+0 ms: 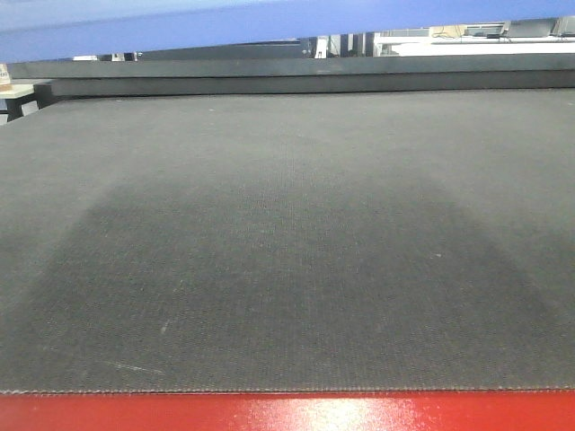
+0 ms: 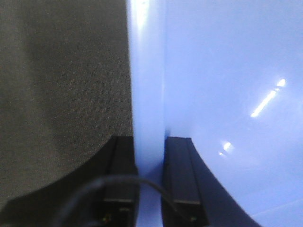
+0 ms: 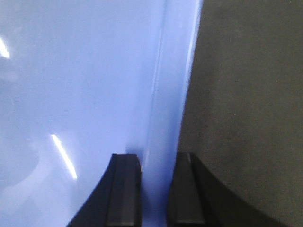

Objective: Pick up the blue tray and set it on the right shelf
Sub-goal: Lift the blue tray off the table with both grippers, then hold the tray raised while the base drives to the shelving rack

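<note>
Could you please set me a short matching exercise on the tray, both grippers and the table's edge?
1 blue tray
2 left gripper
3 right gripper
4 table edge

A red
B shut on rim, black mat left in its view
C shut on rim, mat right in its view
D spans top of front view

Pairs: 1-D, 2-B, 3-C, 4-A

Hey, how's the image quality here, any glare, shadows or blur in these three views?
Front view: black tabletop sharp, a soft shadow across its middle, sheen on the red edge; the blue tray is a blurred band at the top. Left wrist view: soft focus, glare streaks on the tray, left gripper dark. Right wrist view: also soft, one bright streak near the right gripper.
</note>
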{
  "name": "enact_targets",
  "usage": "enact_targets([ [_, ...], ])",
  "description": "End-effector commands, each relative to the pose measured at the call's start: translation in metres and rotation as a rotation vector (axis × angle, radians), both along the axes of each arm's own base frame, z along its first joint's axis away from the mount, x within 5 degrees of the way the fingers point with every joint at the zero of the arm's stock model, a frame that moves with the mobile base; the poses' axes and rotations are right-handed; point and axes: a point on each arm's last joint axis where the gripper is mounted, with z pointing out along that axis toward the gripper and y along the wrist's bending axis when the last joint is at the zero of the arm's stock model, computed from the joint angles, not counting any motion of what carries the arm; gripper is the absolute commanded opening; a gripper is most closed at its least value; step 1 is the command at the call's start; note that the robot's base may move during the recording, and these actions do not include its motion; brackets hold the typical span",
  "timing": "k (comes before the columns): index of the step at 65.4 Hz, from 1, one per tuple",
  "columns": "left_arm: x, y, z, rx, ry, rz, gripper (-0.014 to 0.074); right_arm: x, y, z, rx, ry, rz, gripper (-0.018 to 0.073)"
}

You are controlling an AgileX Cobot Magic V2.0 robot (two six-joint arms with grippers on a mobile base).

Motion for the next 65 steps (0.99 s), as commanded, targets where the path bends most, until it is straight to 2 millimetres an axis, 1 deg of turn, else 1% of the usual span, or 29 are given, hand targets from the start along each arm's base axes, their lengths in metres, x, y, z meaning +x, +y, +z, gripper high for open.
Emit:
enact_targets([
  [1,0.002,0.011,0.008,0.096,-0.088,0.017,-0.0048,-0.001,-0.009,0.015,-0.073,-0.129,-0.032,0.0055],
  [34,0.002,0.011,0.008,0.096,-0.088,0.017,-0.0048,-0.001,-0.009,0.015,-0.073,-0.129,-0.032,0.0055],
  [41,0.002,0.011,0.008,0.096,-0.088,0.017,-0.0048,0.002,-0.008,0.013,-0.077,-0.118,-0.032,0.0055],
  [52,0.002,0.011,0.008,0.096,-0.088,0.017,-0.0048,0.015,-0.005,0.005,-0.089,-0.076,-0.029,0.0055],
  [65,0.002,0.011,0.008,0.094,-0.087,0.016,-0.0048,0.039,0.002,-0.012,-0.115,0.009,-0.025,0.0055],
])
